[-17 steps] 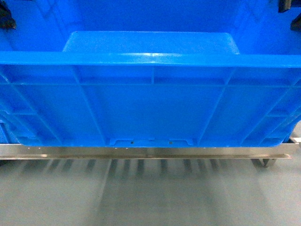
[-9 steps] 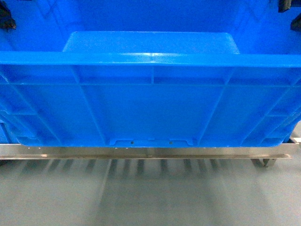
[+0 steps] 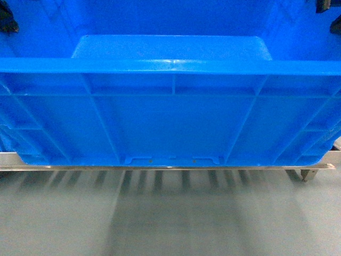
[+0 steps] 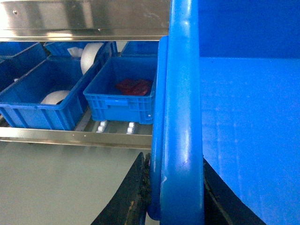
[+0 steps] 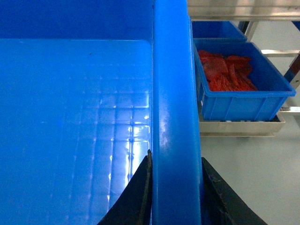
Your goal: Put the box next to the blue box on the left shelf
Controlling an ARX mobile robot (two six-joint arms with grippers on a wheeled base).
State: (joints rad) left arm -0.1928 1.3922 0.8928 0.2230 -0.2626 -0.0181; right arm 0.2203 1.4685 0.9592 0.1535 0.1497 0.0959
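Blue rigid plastic crate (image 3: pixel 170 117), ribbed walls and thick rim, empty inside, so probably light but bulky and stiff; smooth rim could slip. Left gripper (image 4: pixel 176 197) and right gripper (image 5: pixel 174 187) each have dark jaws clamped across the rim on opposite sides, which looks like the right hold. Crate is carried at the steel front rail (image 3: pixel 160 168) of the roller shelf (image 4: pixel 112 126), beside a smaller blue bin (image 4: pixel 123 91).

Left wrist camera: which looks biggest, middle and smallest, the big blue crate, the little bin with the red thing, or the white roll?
1. Big blue crate, though nearest the camera.
2. Bin with the red thing.
3. White roll.
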